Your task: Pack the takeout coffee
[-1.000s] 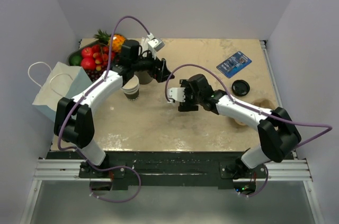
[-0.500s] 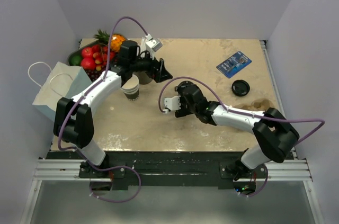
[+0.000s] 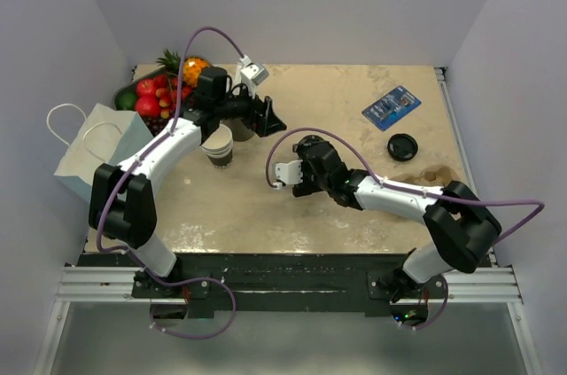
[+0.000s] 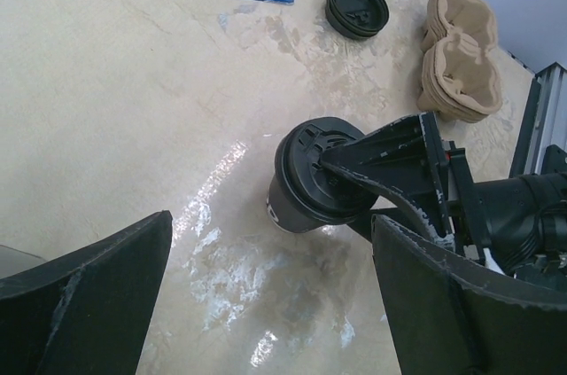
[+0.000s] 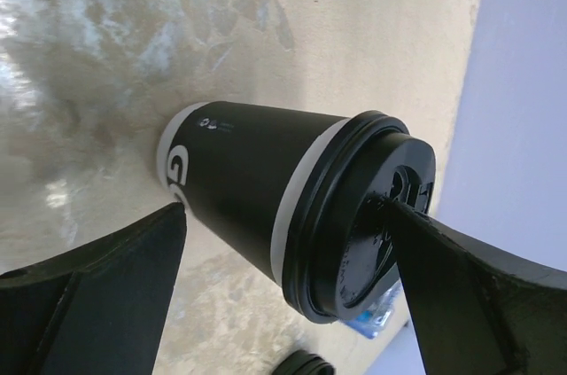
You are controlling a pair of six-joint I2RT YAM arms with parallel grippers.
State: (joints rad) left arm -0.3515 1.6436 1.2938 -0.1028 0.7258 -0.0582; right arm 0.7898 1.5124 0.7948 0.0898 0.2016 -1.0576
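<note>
The takeout coffee (image 5: 239,171) stands upright on the table (image 3: 354,207), near the middle, black lid pressed on, white markings showing on the dark wall. Tilted toward it is the right gripper (image 5: 283,215), jaws spread as wide as they go, one finger over the lid and the other lower beside the cup, and nothing held yet. In the right wrist view the far finger sits right up at the lid's rim. I can't tell whether it touches.

Across the table, the left gripper (image 3: 267,118) hangs wide open and empty, close above the lidless cup stack (image 3: 219,146). At the left edge is the paper bag (image 3: 97,140), well away from the coffee. A spare lid (image 4: 356,7) and the pulp carriers (image 4: 456,56) lie off to the right.

Now the risks. If those fingers close on the lid rather than the paper wall, I'd expect the lid to pop or the cup to tip. If they squeeze too hard on the wall, the paper could buckle and loosen the lid. The trip to the bag looks awkward too, because the left arm and the cup stack sit between the coffee and the bag, so a low carry could clip them. Whether the bag's mouth stands open enough, I can't tell from here.
</note>
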